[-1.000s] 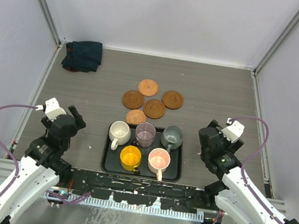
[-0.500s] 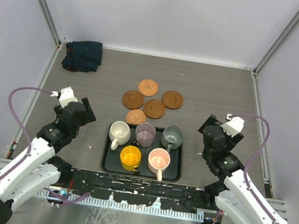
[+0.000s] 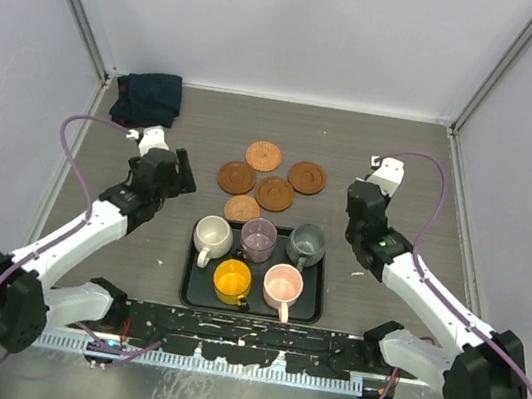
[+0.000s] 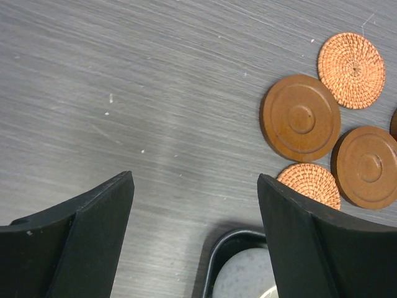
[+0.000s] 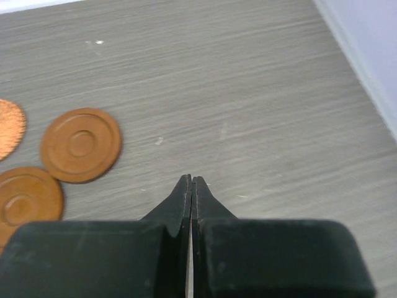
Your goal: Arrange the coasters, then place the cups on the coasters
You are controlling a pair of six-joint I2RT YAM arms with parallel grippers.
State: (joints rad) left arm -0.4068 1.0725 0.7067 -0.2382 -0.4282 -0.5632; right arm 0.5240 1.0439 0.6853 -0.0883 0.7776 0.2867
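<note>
Several brown coasters lie clustered mid-table: a woven one (image 3: 264,155), smooth ones (image 3: 236,177) (image 3: 307,177) (image 3: 274,194), and a woven one (image 3: 242,208) by the tray. The cups, cream (image 3: 212,236), mauve (image 3: 259,239), grey-green (image 3: 307,243), yellow (image 3: 232,280) and pink (image 3: 283,285), stand on the black tray (image 3: 251,307). My left gripper (image 3: 179,174) (image 4: 193,186) hangs open left of the cluster, over bare table and the tray's corner (image 4: 217,261). My right gripper (image 3: 356,196) (image 5: 191,180) is shut on nothing, right of the nearest coaster (image 5: 80,144).
A dark teal cloth (image 3: 147,98) lies bunched in the back left corner. Pale walls with metal posts close the table on three sides. Bare table lies right of the coasters up to the right wall.
Both arms have reached forward from the near edge towards the coasters. The right gripper's jaws, open before, have shut. The left jaws stay open.
</note>
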